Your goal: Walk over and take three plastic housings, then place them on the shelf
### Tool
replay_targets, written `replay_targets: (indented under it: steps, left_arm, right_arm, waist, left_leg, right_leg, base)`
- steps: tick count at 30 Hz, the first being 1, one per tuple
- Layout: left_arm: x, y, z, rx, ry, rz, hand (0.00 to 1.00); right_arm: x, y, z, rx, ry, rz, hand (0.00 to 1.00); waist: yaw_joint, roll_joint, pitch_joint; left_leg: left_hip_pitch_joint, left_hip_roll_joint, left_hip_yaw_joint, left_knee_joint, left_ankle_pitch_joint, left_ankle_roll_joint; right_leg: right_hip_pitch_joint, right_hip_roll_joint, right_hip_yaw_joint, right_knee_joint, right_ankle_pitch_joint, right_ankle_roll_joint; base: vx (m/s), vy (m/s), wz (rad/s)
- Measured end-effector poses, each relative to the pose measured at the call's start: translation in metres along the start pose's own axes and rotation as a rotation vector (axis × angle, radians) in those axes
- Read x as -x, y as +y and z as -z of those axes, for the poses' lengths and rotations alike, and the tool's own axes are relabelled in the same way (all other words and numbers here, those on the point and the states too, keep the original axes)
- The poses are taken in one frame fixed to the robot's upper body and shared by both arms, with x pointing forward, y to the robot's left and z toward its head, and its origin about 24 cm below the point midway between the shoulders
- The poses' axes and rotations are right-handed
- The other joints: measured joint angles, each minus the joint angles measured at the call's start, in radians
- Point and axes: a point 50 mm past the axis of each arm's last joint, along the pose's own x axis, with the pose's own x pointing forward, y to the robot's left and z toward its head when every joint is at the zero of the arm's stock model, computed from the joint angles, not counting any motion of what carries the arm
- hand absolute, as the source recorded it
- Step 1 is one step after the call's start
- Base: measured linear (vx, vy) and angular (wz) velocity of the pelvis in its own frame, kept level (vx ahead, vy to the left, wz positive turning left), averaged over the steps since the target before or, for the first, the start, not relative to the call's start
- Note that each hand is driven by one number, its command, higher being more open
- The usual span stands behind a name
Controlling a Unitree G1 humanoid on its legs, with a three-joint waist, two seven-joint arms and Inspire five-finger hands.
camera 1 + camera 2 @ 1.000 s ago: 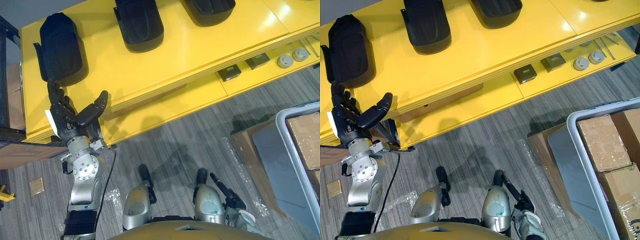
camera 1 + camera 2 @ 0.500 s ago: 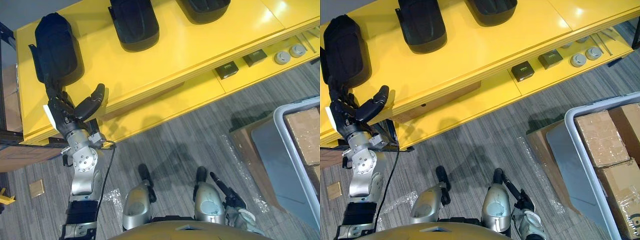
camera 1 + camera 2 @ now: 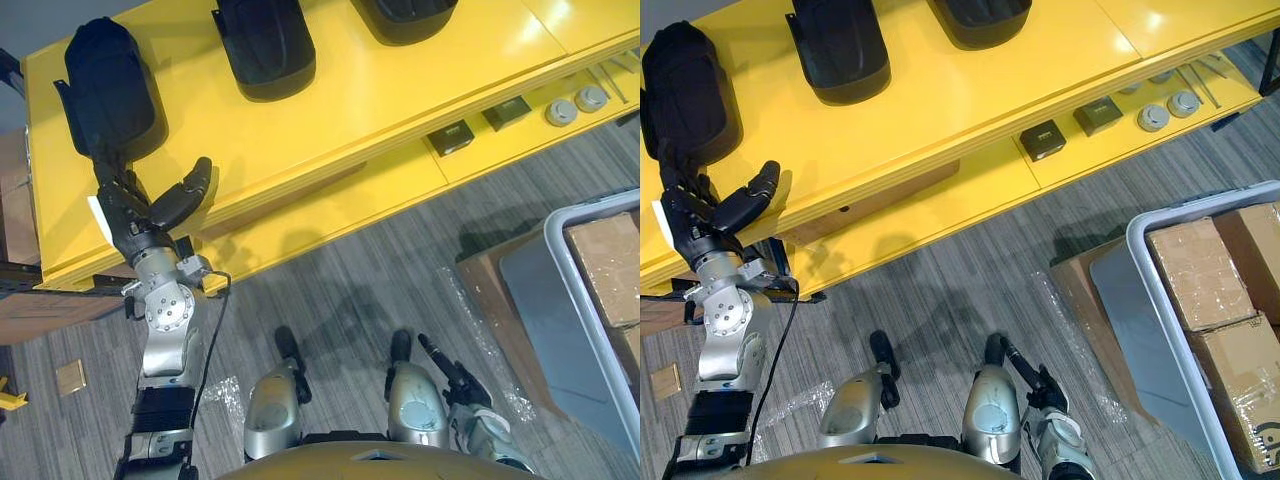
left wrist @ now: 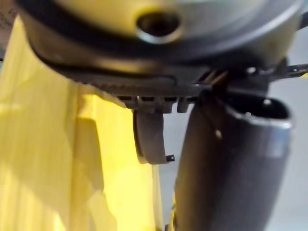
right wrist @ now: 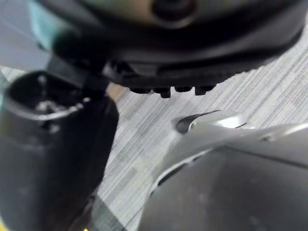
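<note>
Three housings (image 3: 262, 45) on yellow shelf (image 3: 400, 90); left hand (image 3: 138, 222) fingers (image 3: 113, 188) spread.

Three black plastic housings lie on the yellow shelf (image 3: 350, 95). The nearest housing (image 3: 108, 85) is right at the fingers (image 3: 112, 188) of the left hand (image 3: 135, 228), while the middle housing (image 3: 263, 42) and the far housing (image 3: 405, 15) sit well off to their thumb side. Farther that way the lower level holds two small dark boxes (image 3: 450, 137) and two round grey discs (image 3: 560, 111). Well away from the fingers, one grey bin (image 3: 1140, 290) holds three cardboard boxes (image 3: 1195, 270). One tan square (image 3: 70, 376) lies on the floor behind the fingers.
</note>
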Motion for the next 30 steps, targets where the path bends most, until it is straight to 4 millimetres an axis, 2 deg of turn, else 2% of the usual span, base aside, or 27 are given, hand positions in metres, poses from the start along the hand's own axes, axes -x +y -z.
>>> replay_targets:
  steps: [10,17,23,30]
  left_arm:
    - [0.0,0.002,0.0,-0.016,-0.004,0.018,1.0]
    - [0.041,0.009,0.006,-0.008,0.056,0.109,1.0]
    - [0.076,0.021,0.018,0.005,0.145,0.17,1.0]
    - [0.097,0.008,0.024,0.041,0.173,0.323,1.0]
  right_arm:
    - [0.0,0.002,0.0,-0.005,0.002,-0.005,1.0]
    - [0.001,0.001,0.005,-0.036,0.014,0.012,1.0]
    - [0.008,-0.008,0.025,-0.047,0.082,0.058,1.0]
    - [0.007,-0.007,0.026,-0.047,0.105,0.055,1.0]
  waist:
    - [-0.001,-0.005,-0.001]
    - [0.011,-0.008,-0.007]
    - [0.054,-0.003,-0.117]
    - [0.055,0.018,-0.193]
  left_leg:
    - [0.005,0.0,-0.005,0.0,0.001,0.0]
    - [0.056,-0.006,-0.039,-0.032,0.005,-0.001]
    - [0.095,-0.019,-0.079,-0.067,0.012,-0.005]
    - [0.133,-0.024,-0.109,-0.101,0.024,-0.007]
  right_leg:
    - [0.009,0.0,-0.006,0.0,0.001,0.0]
    - [0.092,0.0,-0.053,-0.039,-0.002,0.003]
    - [0.183,0.0,-0.107,-0.109,0.001,0.012]
    - [0.236,0.004,-0.151,-0.14,0.001,0.01]
  base:
    - [0.0,0.001,0.02]
    - [0.01,0.001,0.15]
    - [0.07,-0.007,0.22]
    - [0.01,-0.012,0.12]
